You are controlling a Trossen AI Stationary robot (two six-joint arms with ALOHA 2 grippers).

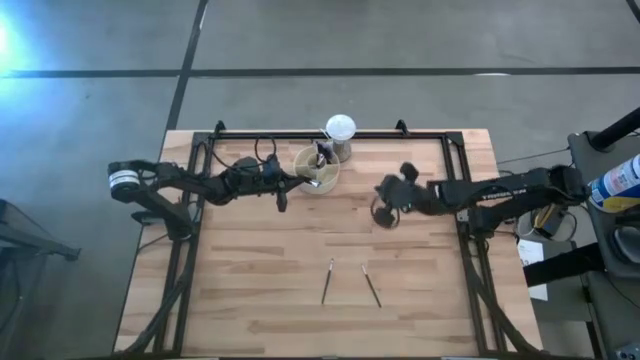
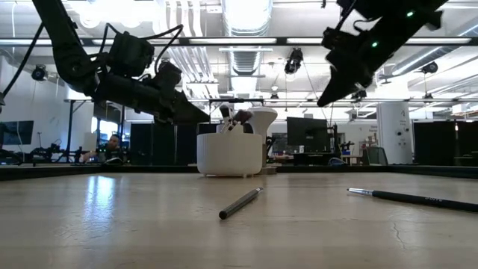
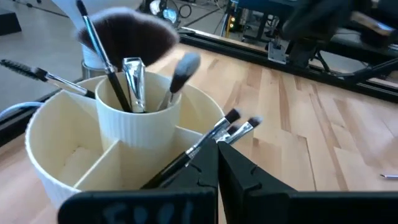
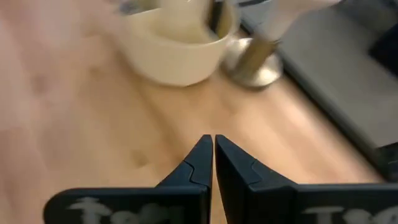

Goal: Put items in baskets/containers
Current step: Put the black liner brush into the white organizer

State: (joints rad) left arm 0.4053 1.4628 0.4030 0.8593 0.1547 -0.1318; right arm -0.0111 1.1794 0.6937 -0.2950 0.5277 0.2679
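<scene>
The left gripper [image 3: 217, 152] hangs with its fingers pressed together and nothing between them, just at the 9 o'clock side of the round cream plastic organiser [image 1: 316, 168], nose aimed into it. In the left wrist view two thin dark-handled brushes [image 3: 231, 124] lean out over the organiser's rim just ahead of the closed fingertips, so this arm looks placed to guard or tidy what already stands in the cup rather than to carry anything.

The right gripper [image 4: 213, 146] is also closed and empty, raised above the wooden counter [image 1: 250, 290] at about 3 o'clock from the organiser and clear of it; I judge it to be between a drop-off and the next pickup.

The organiser sits near the counter's far edge, at 12 o'clock of the work area. Its ribbed middle tube [image 3: 138, 121] holds a large dark fluffy brush [image 3: 134, 40], a paler-tipped brush [image 3: 183, 68] and a metal clip-like piece; a spoolie wand [image 3: 25, 68] pokes out across the rim. Touching or nearly touching it on the far right is a white flared piece on a small metal stand [image 1: 340, 130], which narrows any approach from that side.

Two slim dark brushes still lie on the counter: one [image 1: 327, 282] and its neighbour [image 1: 370, 285], near each other at 6 o'clock, toward the near edge. Bare wood surrounds them on every side, giving either arm a free descent; the black frame rails along the counter's left and right edges are the only nearby limits.
</scene>
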